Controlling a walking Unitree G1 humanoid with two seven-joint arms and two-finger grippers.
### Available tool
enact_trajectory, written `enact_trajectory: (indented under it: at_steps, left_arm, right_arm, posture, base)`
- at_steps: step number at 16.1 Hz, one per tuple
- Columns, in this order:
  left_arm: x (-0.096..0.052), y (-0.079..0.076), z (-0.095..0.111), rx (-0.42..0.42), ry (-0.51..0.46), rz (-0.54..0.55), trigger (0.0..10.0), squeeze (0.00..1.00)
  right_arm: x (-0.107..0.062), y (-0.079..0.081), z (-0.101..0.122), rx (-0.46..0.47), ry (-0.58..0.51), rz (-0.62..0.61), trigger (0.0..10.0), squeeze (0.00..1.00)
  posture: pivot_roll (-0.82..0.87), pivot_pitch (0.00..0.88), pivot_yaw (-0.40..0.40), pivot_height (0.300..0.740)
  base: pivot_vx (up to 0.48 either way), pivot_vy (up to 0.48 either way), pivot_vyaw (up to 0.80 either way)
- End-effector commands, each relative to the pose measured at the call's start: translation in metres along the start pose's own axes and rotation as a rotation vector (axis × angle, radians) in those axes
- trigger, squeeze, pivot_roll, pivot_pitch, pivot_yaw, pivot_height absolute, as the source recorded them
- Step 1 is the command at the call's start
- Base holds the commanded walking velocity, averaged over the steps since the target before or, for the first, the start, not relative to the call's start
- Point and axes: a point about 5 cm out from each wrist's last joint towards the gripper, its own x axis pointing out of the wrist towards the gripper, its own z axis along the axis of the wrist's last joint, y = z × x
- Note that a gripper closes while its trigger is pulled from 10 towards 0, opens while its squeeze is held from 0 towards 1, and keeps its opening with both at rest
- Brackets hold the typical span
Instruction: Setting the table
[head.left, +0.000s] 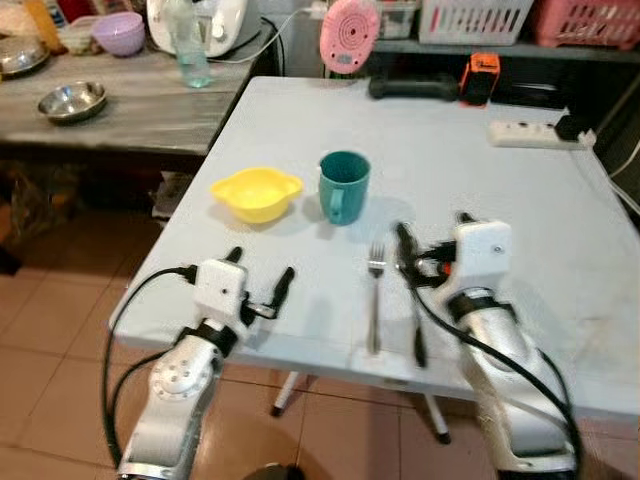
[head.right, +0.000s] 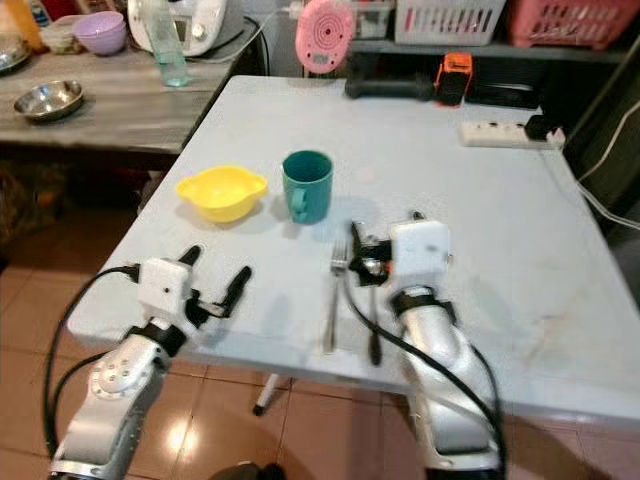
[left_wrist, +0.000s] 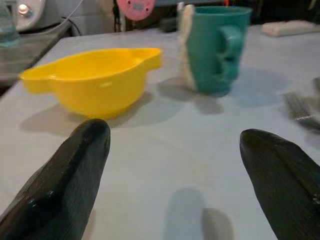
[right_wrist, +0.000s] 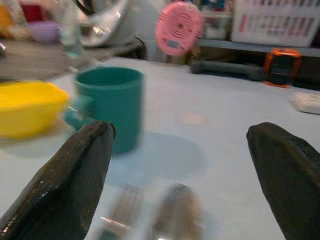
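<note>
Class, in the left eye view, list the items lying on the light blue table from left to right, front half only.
Yellow bowl → teal mug → fork → spoon.

Home kitchen/dining area, tiled floor (head.left: 60, 330) lower left, wooden counter (head.left: 150, 110) upper left w/ steel bowl (head.left: 72, 100) & white appliance (head.left: 205, 22), plastic baskets (head.left: 475, 18) on shelf top right, folding table (head.left: 520, 220) center

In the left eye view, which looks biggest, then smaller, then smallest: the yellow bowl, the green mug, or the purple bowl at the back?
1. Yellow bowl
2. Green mug, narrower but taller, so nearly a tie
3. Purple bowl, though it sits farther away, so its true size is unsure
</note>
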Motion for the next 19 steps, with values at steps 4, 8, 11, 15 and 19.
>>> enact_trajectory:
  at_steps: [4,8,11,15,19]
  left_arm:
    - [0.000,-0.003,0.001,-0.003,0.003,-0.015,10.0,0.00]
    - [-0.001,-0.004,0.000,0.002,0.010,-0.022,10.0,0.00]
    - [-0.002,-0.005,0.000,0.016,0.012,-0.037,10.0,0.00]
    - [-0.002,-0.006,0.000,0.028,0.014,-0.058,10.0,0.00]
    - [0.006,0.001,0.007,0.023,-0.016,-0.021,10.0,0.00]
  right_arm:
    - [-0.003,-0.004,-0.004,-0.009,0.014,-0.013,10.0,0.00]
    - [-0.005,-0.004,-0.006,-0.010,0.022,-0.019,10.0,0.00]
    - [-0.006,-0.001,-0.006,-0.003,0.025,-0.019,10.0,0.00]
    - [-0.007,0.000,-0.008,0.003,0.030,-0.020,10.0,0.00]
    - [0.006,0.014,-0.005,0.042,0.028,0.054,10.0,0.00]
  posture:
    - [-0.05,0.112,0.070,0.740]
    - [-0.05,0.116,0.074,0.740]
    - [-0.05,0.118,0.075,0.740]
    - [-0.05,0.121,0.076,0.740]
    - [-0.05,0.127,0.076,0.740]
  base:
    - [0.000,0.245,0.00]
    - [0.000,0.000,0.00]
    - [0.000,0.000,0.00]
    - [0.000,0.000,0.00]
    - [0.000,0.000,0.00]
